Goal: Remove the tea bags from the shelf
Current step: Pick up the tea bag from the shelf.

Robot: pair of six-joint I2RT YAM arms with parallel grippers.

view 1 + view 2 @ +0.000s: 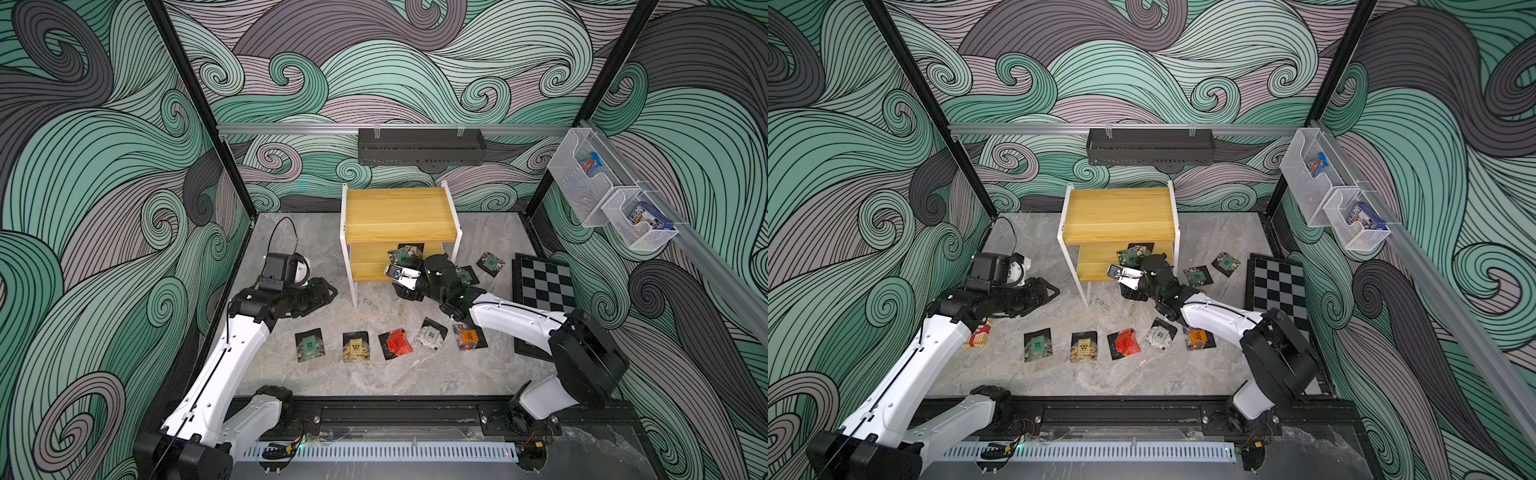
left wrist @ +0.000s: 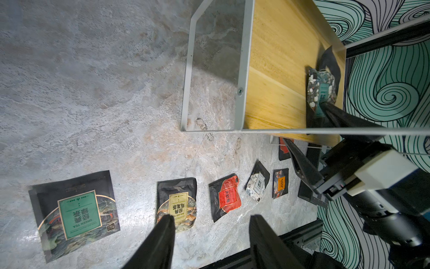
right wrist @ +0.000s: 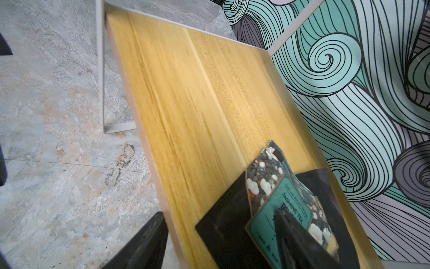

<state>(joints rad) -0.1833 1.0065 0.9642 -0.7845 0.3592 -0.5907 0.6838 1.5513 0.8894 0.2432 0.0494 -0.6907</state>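
Right wrist view: the right gripper (image 3: 220, 215) is unclenched at the lower board (image 3: 197, 104) of the shelf (image 1: 397, 212). One finger lies on a jasmine tea bag (image 3: 279, 193) and the other is off the board's front edge. A dark sachet (image 3: 322, 184) seemingly lies beneath. The left gripper (image 2: 211, 219) hangs spread, grasping nothing, above the table (image 2: 93, 93). Five tea bags (image 1: 397, 343) line its front edge.

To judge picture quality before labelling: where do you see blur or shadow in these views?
Right wrist view: right gripper fingers soft, shelf grain slightly smeared. Left wrist view: shelf shades the tabletop beneath. Both top views: sharp, evenly lit.
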